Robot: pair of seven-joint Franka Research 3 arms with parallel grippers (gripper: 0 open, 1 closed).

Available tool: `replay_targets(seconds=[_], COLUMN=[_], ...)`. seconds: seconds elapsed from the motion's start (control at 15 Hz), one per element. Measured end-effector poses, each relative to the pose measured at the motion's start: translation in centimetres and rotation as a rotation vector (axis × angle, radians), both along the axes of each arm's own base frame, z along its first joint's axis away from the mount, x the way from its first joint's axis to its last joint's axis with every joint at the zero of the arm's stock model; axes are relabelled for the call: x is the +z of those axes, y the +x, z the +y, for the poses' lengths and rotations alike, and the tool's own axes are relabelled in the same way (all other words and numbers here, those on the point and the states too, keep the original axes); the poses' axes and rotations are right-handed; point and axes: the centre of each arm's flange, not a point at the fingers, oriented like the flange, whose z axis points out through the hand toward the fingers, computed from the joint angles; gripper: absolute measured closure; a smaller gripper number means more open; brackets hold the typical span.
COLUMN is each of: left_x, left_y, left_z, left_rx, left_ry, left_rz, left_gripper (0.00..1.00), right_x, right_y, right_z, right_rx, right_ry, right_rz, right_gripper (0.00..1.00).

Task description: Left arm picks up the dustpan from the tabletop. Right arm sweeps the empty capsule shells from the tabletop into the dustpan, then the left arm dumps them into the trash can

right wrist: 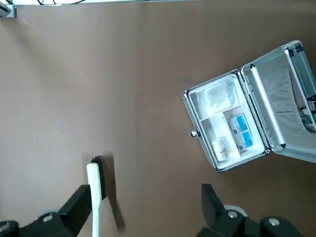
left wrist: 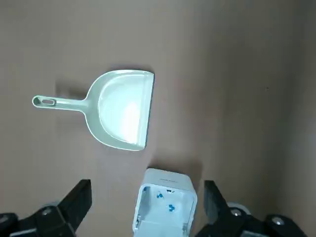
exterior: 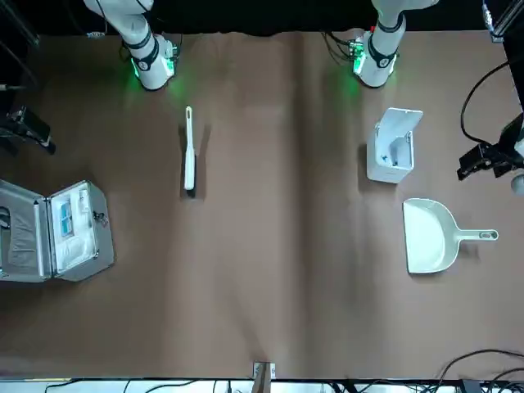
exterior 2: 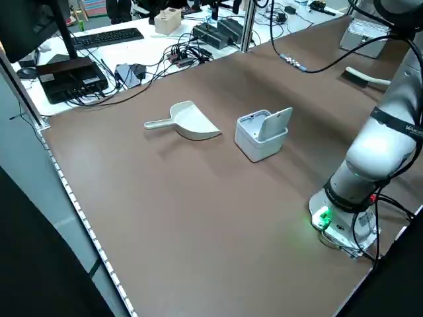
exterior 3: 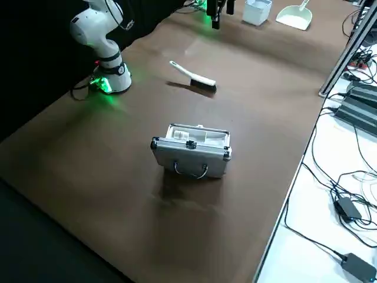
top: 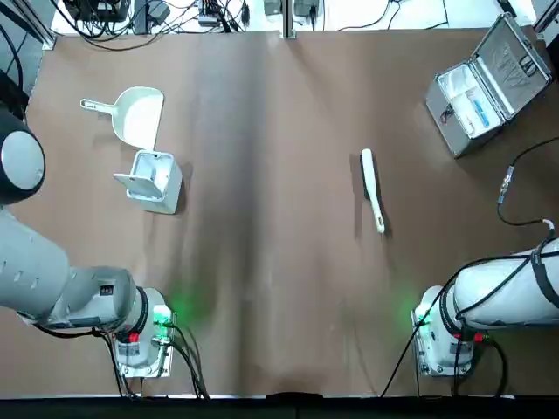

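The cream dustpan point(top: 140, 113) lies flat at the far left of the table, its handle pointing left; it also shows in the left wrist view point(left wrist: 121, 113). The white trash can point(top: 155, 180) stands just nearer to me than the dustpan, its lid flipped up. My left gripper point(left wrist: 147, 186) hangs open high above the trash can point(left wrist: 163, 207), holding nothing. High over the right side my right gripper point(right wrist: 145, 190) is open and empty, above the end of the white brush point(right wrist: 95, 197). No empty capsule shells show in any view.
The slim white brush point(top: 373, 188) lies right of centre. An open silver metal case point(top: 489, 83) sits at the far right corner, with a loose cable point(top: 511, 179) near it. Both arm bases point(top: 140, 336) point(top: 445, 336) stand at the near edge.
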Motion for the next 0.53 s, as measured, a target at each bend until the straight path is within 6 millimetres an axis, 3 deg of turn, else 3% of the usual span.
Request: replay_targets(seconds=[0.27,0.53], left_x=[-0.1,0.0], left_y=[-0.1,-0.2], left_z=[0.0,-1.3], left_rx=[0.001,-0.023], left_ry=[0.03,0.049], left_rz=[0.011,0.016], left_gripper=[0.0,0.0], right_x=[0.0,-0.1], right_y=[0.0,-0.1], right_z=[0.0,0.0], right_rx=[0.0,0.0], right_ry=[0.0,0.0], right_rz=[0.004,0.006], right_gripper=[0.02,0.02])
